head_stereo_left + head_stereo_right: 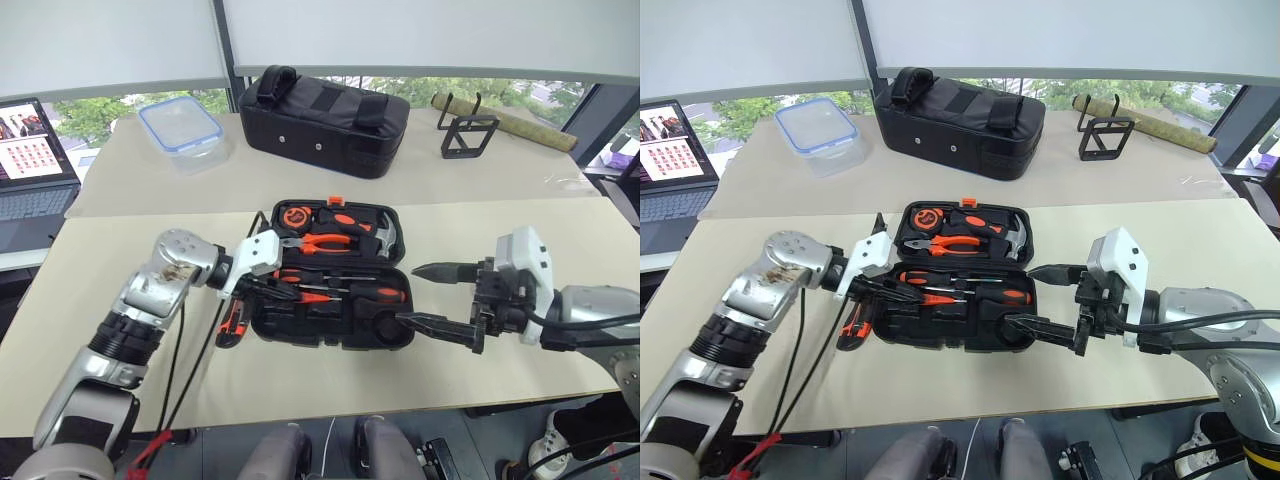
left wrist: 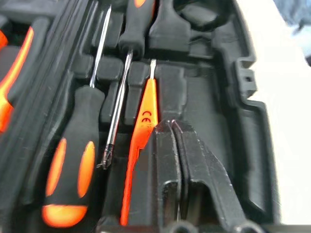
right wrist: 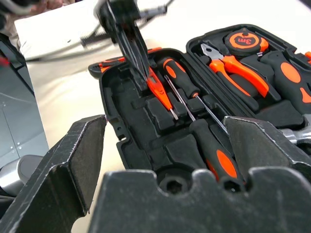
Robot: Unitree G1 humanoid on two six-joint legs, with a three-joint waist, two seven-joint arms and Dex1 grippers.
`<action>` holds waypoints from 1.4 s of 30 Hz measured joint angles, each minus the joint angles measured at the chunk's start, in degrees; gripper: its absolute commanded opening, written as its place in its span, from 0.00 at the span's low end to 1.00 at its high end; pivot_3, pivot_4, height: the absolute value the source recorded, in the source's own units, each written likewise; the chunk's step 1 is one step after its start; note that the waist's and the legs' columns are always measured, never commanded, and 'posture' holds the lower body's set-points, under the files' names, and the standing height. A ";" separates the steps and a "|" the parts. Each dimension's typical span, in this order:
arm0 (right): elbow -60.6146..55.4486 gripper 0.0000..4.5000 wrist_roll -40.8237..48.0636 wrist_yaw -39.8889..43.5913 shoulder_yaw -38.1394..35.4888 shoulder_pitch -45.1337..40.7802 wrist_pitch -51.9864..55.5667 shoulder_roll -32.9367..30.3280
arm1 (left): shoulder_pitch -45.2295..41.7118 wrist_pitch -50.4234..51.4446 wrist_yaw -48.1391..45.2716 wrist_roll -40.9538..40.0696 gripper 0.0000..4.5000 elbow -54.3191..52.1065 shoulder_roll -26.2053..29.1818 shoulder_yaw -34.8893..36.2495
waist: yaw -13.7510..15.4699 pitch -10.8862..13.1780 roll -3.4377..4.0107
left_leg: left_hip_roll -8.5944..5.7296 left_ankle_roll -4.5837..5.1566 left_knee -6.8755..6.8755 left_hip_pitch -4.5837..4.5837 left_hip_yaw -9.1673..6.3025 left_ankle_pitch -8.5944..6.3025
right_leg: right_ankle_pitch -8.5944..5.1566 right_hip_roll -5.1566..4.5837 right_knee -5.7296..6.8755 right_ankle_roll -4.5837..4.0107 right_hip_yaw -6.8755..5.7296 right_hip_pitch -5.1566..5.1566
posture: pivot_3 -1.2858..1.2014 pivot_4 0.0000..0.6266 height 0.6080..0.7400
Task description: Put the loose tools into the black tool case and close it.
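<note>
Black tool case (image 1: 330, 325) lies open at centre frame on the near beige bench (image 1: 520, 370), lid half toward the top of the frame. Lid half holds the tape measure (image 1: 297, 215), orange-handled pliers (image 1: 330, 242) and hammer (image 1: 382, 233). Near half holds two black-and-orange-handled screwdrivers, one (image 2: 73, 160) with its handle toward the left end of the tray, the other (image 3: 211, 150) with its handle toward the right end, shafts lying side by side and reversed. Slim red screwdriver (image 2: 143, 131) lies in the tray just beside them. Left end effector (image 2: 182, 165) enters from the left of the frame, fingers pressed together with no gap, tips down in the tray at the red screwdriver's handle; whether they pinch it or only touch it cannot be told. Orange-and-black utility knife (image 1: 232, 325) lies on the bench just outside the case's left edge, partly under the left wrist. Right end effector (image 1: 440, 298) hovers at the case's right end, fingers spread wide, holding nothing. Far bench, top of frame: black fabric bag (image 1: 322, 120), clear lidded container (image 1: 181, 125), black wire holder (image 1: 466, 134). Laptop (image 1: 30, 160) at the upper left edge.
</note>
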 measured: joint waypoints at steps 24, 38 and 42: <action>1.19 1.00 0.12 0.71 2.50 -3.58 0.03 0.48 | 4.96 -3.12 7.38 2.53 0.12 -2.77 0.05 2.22 | 0.11 -0.05 0.07 | 0.04 0.05 -0.14 0.55 -0.01 -0.05 | -0.01 0.01 -0.08 0.01 0.12 0.47 | 0.52 0.24 0.86; 7.94 1.00 -1.21 9.83 10.33 -13.47 -0.91 1.37 | 36.51 38.96 18.77 -15.18 0.99 -34.88 14.44 44.23 | -0.89 0.01 0.06 | 0.10 -0.04 -0.87 0.74 0.11 -0.05 | -0.02 0.18 -0.57 0.00 -0.06 0.44 | 0.52 0.24 0.86; 10.20 1.00 -2.85 11.33 11.84 -16.02 -2.05 2.18 | 36.60 51.14 26.77 -16.90 0.99 -40.78 11.44 46.63 | 0.57 0.02 0.05 | 0.04 -0.45 -0.84 0.76 0.00 -0.27 | -0.01 0.21 -0.67 0.01 -0.09 0.48 | 0.52 0.24 0.86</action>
